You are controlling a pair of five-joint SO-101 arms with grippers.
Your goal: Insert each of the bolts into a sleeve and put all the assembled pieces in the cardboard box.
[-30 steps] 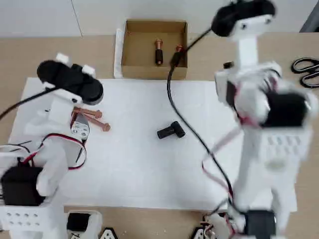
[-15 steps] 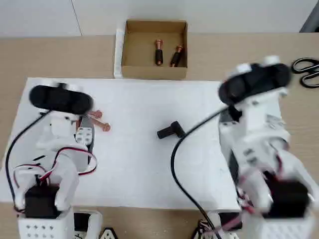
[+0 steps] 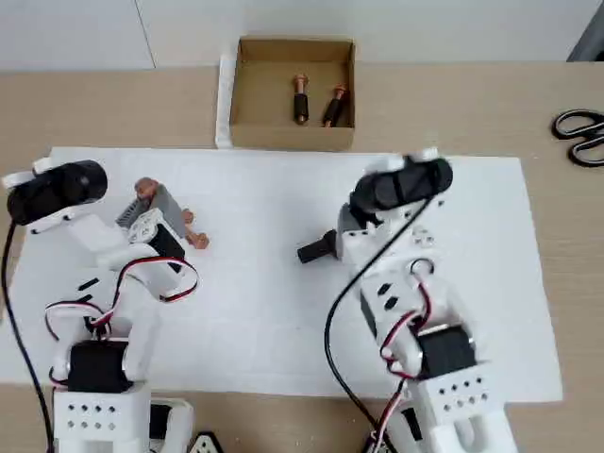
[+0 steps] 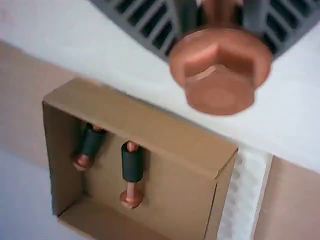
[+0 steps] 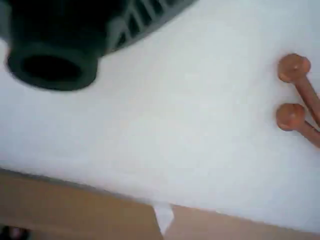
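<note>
Your left claw (image 3: 153,201) is at the left of the high view, over the white mat (image 3: 264,311). It's clamped on a copper bolt (image 4: 220,70). In the left wrist view the hex head faces the cam, w/ ribbed grey jaw on either side of the shank. In the high view that bolt's head pokes out of the claw toward the upper left of the frame. Two loose bolts (image 5: 292,67) lie on the mat just below and right of that claw, close together, heads toward frame centre. Your right claw (image 3: 330,243) is near the centre of the high view, a bit right of middle, right at the black sleeve (image 3: 314,250). The sleeve's left end sticks out from under the claw. In the right wrist view the sleeve's open end is close to the cam, against a ribbed grey jaw. You can't tell from these views whether the right claw is open or closed on it. The cardboard box (image 3: 247,94) is at top centre of the high view, on the bare table (image 3: 113,104), at the mat's far edge. Inside it are two assembled pieces (image 3: 300,98), side by side in the box's right half, apart from each other. Scissors (image 3: 578,132) lie at the right edge of the frame, on the table, well apart from both claws.
</note>
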